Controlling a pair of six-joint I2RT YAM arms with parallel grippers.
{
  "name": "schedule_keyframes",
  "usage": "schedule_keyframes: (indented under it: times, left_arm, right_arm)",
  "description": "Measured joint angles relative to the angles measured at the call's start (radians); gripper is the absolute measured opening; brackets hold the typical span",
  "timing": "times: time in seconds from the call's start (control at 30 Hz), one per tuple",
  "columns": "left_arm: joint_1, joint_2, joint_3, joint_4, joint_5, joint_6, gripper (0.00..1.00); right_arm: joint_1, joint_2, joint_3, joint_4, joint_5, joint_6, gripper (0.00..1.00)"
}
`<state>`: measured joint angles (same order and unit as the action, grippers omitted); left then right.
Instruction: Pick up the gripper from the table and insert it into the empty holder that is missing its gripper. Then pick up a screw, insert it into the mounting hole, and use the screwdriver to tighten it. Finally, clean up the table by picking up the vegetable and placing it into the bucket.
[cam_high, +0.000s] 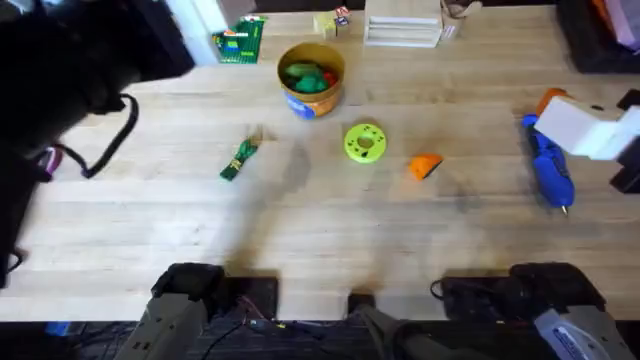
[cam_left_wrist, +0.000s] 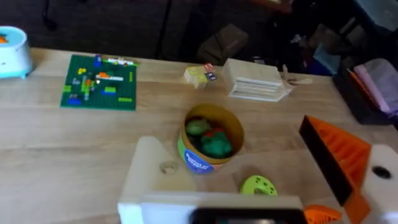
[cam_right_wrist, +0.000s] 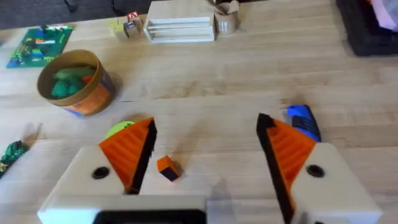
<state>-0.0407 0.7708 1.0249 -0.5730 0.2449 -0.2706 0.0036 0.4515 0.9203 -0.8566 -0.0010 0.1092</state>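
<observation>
Orange wedge (cam_high: 426, 166): lay loose on the tabletop, right of centre, just beside the yellow-green disc (cam_high: 365, 142) – in the right wrist view it sat between that arm's two fingers, touching neither.
Right gripper (cam_right_wrist: 208, 152): spread wide, grasping nothing; both orange ribbed pads (cam_right_wrist: 129, 151) in place.
Left gripper (cam_left_wrist: 249, 165): raised high near the far left corner; one finger carried an orange pad (cam_left_wrist: 341, 152), the other was a bare cream-white block (cam_left_wrist: 149, 171); whether released or clenched, I cannot tell.
Screwdriver (cam_high: 549, 168): blue, lying near the right edge, tip toward the near edge.
Vegetable (cam_high: 238, 158): dark green, left of centre, well apart from the tub.
Tub (cam_high: 312, 79): tan, blue band at base, near the far edge – green and red toys inside.
Green brick plate (cam_high: 238, 41): far edge, left of the tub.
</observation>
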Motion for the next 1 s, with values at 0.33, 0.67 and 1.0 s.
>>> schedule_keyframes:
  times: [0.33, 0.67, 1.0]
  left_arm:
    - [-0.161, -0.370, -0.526, 0.399, 0.093, 0.110, 0.992]
    - [-0.294, -0.660, -0.790, 0.428, 0.150, 0.121, 0.992]
    - [-0.392, -0.766, -0.959, 0.446, 0.193, 0.121, 0.991]
  right_arm:
    - [0.000, 0.000, 0.000, 0.000, 0.000, 0.000, 0.985]
    - [0.000, 0.000, 0.000, 0.000, 0.000, 0.000, 0.985]
    - [0.000, 0.000, 0.000, -0.001, 0.000, 0.000, 0.985]
